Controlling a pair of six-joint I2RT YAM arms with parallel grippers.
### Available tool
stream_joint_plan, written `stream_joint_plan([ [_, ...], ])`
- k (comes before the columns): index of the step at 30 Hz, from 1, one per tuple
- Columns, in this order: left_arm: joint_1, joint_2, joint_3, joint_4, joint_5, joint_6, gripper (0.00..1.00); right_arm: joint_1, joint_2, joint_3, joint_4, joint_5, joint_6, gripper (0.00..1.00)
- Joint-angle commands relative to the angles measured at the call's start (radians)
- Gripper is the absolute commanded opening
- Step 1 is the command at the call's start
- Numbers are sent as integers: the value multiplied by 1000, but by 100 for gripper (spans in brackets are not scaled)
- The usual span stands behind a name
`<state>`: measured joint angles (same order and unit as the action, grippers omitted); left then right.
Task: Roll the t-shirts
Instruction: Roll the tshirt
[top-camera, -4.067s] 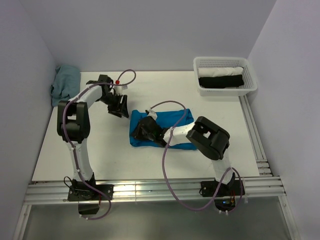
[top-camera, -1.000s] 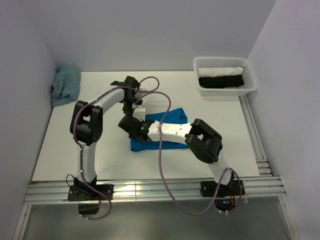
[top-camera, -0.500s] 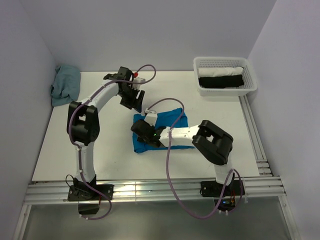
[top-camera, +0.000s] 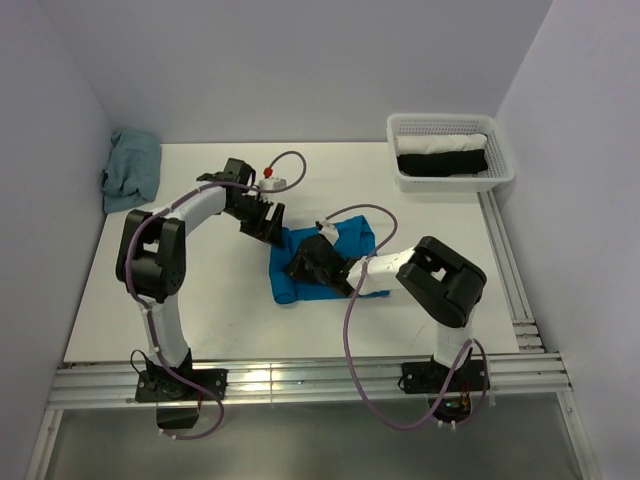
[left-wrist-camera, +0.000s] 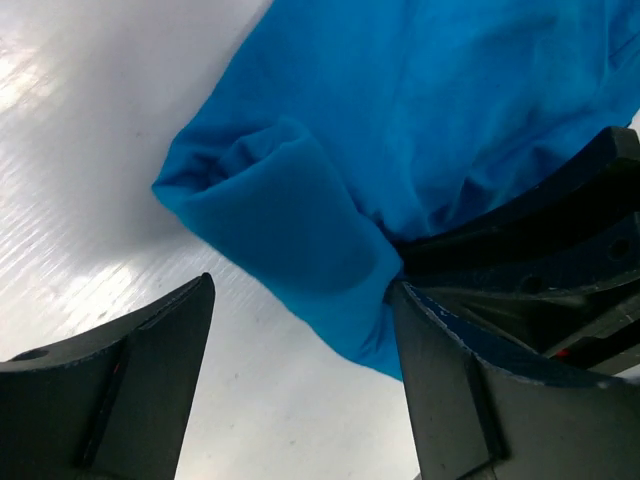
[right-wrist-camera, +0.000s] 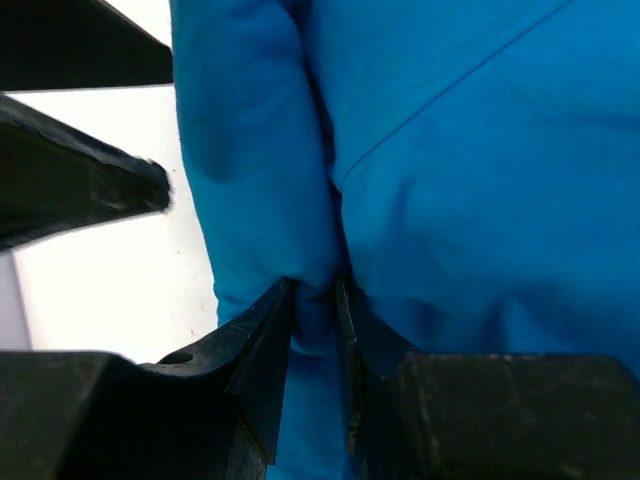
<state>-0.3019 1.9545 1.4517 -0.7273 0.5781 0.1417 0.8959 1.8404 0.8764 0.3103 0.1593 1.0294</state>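
Since the previous frame, the left gripper returns to the left end of the bright blue cotton t-shirt, jaws wide, holding nothing. The right gripper pinches the rolled fold. The shirt lies midway between the near and far edges of the white table; the roll looks unfinished.

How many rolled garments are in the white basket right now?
2: a white roll along the far side of the basket and a black roll in front of it. More could lie hidden underneath.
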Motion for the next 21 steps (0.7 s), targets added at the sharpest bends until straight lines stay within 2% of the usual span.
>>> stream_joint_plan([
  [1,-2,-19,-28,130,85,9,77,-26,-7,-34,47,-12,9,30],
  [5,-5,15,-50,195,65,-25,78,-38,-3,-63,101,-30,17,31],
  [7,-6,24,-47,229,10,-77,77,-43,-4,-74,113,-33,12,33],
  [10,-14,69,-1,198,-64,-126,69,-41,-19,-80,119,-44,3,40],
  [13,-25,90,29,166,-144,-133,46,-34,-53,-80,83,-21,-12,42],
  [14,-35,90,35,157,-153,-134,30,-26,-62,-79,49,3,-18,42],
  [16,-45,95,55,137,-199,-170,16,-18,-98,-70,15,28,-37,44],
  [17,-55,98,65,112,-214,-168,5,-8,-107,-53,-31,40,-43,44],
  [18,-60,103,82,98,-240,-168,1,-3,-127,-41,-57,75,-51,45],
  [21,-75,110,110,62,-279,-166,0,27,-162,24,-172,162,-92,49],
])
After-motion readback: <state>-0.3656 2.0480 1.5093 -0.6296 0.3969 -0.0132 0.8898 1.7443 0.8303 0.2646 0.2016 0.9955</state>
